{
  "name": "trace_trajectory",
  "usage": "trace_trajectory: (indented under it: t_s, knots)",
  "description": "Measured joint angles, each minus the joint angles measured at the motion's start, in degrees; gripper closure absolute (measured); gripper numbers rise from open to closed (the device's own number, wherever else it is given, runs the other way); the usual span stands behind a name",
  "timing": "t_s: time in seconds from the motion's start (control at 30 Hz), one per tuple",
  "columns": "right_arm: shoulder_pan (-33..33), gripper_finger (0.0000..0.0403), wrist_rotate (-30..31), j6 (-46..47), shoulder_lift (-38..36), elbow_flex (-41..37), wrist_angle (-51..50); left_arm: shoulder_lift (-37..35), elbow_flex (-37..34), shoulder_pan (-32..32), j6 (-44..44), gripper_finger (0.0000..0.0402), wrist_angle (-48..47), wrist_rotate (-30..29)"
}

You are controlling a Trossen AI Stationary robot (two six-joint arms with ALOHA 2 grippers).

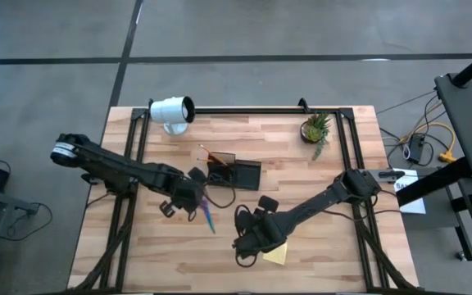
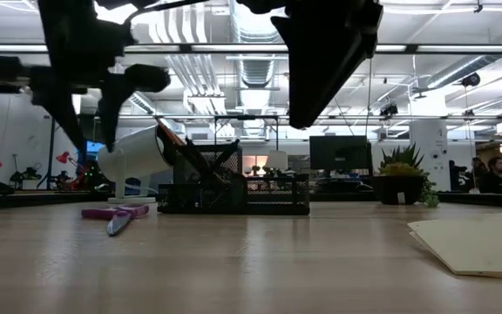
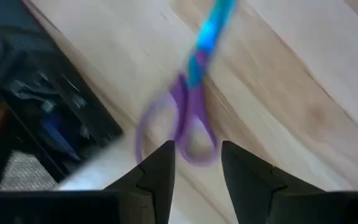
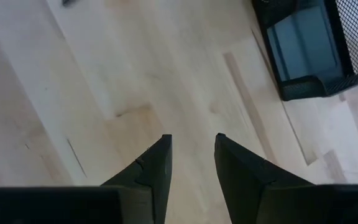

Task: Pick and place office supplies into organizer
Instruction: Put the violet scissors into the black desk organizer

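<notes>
Wooden table [image 1: 318, 246]: unlabelled purple-handled scissors [image 3: 188, 109] beside black organizer [image 1: 238, 173].

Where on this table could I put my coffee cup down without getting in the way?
Bare wood lies along the near edge left of the yellow sticky-note pad, and at the far edge between the white lamp and the potted plant. The middle is crowded: organizer, scissors, both arms.

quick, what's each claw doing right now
left claw: open, empty, above the purple-handled scissors
right claw: open, empty, over bare wooden table
</notes>
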Motion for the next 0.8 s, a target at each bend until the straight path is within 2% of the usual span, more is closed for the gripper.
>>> trace_trajectory:
  t_s: [0.13, 0.37, 0.8]
  knots:
    - [0.02, 0.0294, -1.08, 0.08, 0.0, 0.06, 0.1, 0.94, -0.64, 1.13, 2.33, 0.0286, 5.32, -0.15]
    - [0.28, 0.0294, -2.82, 2.19, 0.0, 0.06, 0.31, 5.17, -3.13, 3.4, 7.21, 0.0286, 5.29, -0.15]
    - [0.3, 0.0294, -2.93, 2.82, 0.0, 0.06, 0.52, 11.68, -4.02, 5.94, 7.48, 0.0286, 10.62, -1.42]
